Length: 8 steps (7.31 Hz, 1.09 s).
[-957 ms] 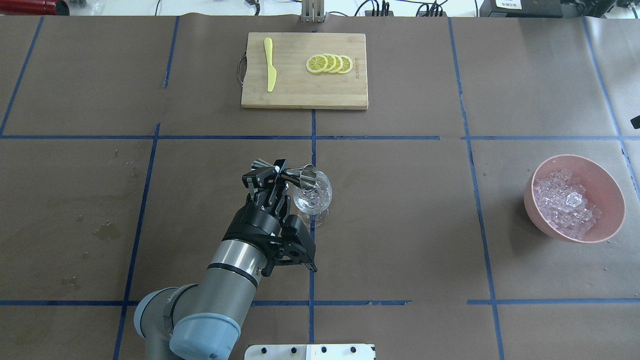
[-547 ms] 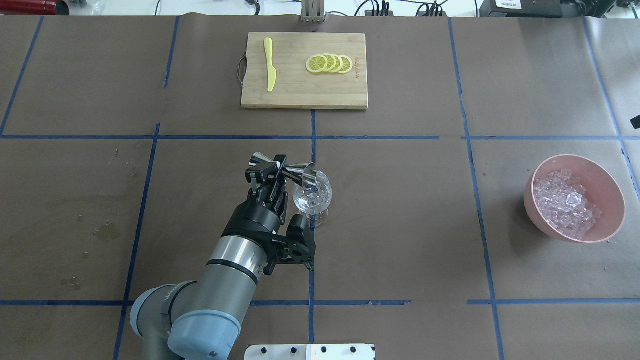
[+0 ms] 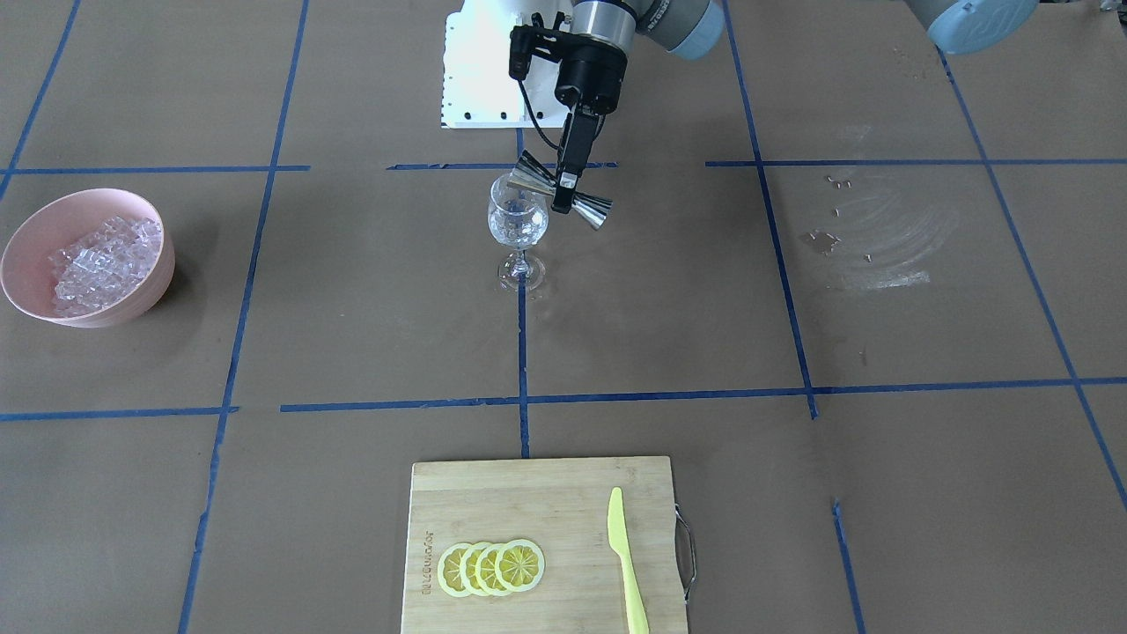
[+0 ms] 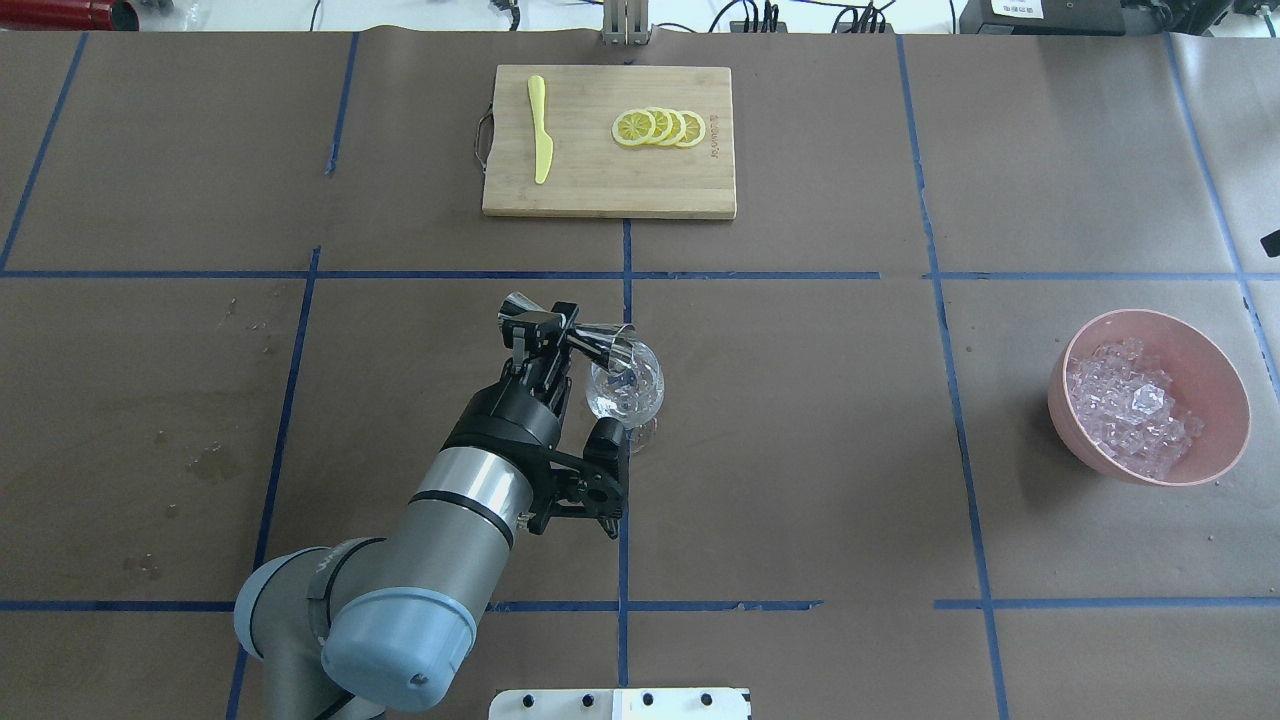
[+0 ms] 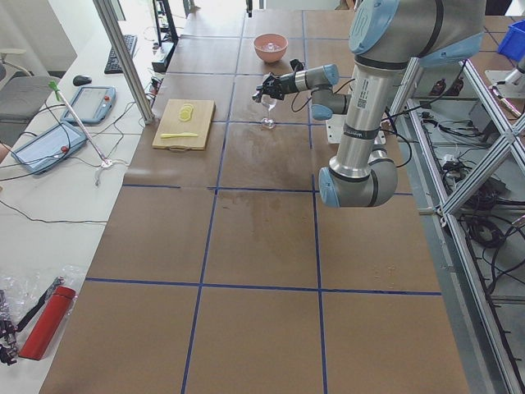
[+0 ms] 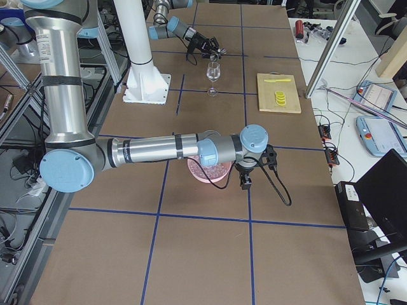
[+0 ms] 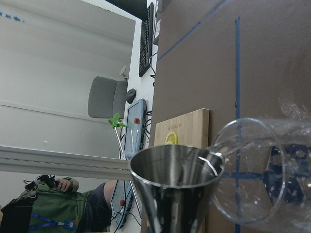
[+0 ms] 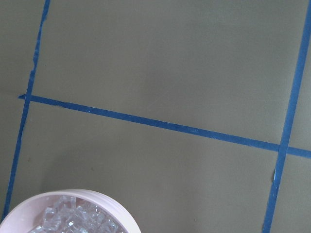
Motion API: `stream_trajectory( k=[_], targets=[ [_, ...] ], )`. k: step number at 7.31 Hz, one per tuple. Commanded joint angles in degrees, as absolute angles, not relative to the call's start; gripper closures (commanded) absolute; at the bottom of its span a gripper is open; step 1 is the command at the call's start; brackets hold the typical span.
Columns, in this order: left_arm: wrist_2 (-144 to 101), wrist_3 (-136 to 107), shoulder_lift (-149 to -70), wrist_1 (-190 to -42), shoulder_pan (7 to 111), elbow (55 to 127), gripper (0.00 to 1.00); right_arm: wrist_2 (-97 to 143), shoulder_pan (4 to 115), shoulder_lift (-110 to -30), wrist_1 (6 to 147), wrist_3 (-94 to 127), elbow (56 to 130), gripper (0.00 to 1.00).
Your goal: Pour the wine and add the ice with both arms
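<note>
Left gripper: clamped shut on the narrow waist of a steel jigger, held over the middle of the table.
Jigger: lay almost level, its long axis running across the table from the robot's left to its right. One cup mouth faced the glass and dipped slightly at its rim. The other mouth pointed away to the left.
Glass: stood upright on its stem on a blue tape line, just right of the gripper. Ice could be made out in it.
Ice: the rest heaped in a pink bowl far out on the robot's right, well apart from the glass.
Right arm: stretched out to the right of the bowl, seen only from the side.
Right gripper: open.
Board: lay at the far edge, carrying a row of lemon slices and a yellow knife.
</note>
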<state>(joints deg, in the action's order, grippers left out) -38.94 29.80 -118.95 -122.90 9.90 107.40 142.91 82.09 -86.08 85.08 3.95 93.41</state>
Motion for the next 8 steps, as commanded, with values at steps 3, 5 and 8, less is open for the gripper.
stream_trajectory(
  k=[3,5,8],
  targets=[
    [-41.13,27.89,-118.92,-120.23,10.98,109.86,1.00,142.91,81.22,-86.04,85.08,4.04,94.39,0.00],
    [-41.22,9.93,-116.48,-123.63,11.16,109.95,1.00,142.91,80.86,-85.35,85.08,4.13,94.40,0.00],
    [-45.31,-19.31,-104.71,-139.37,11.25,110.13,1.00,142.91,80.77,-84.73,85.08,4.13,94.22,0.00]
  ],
)
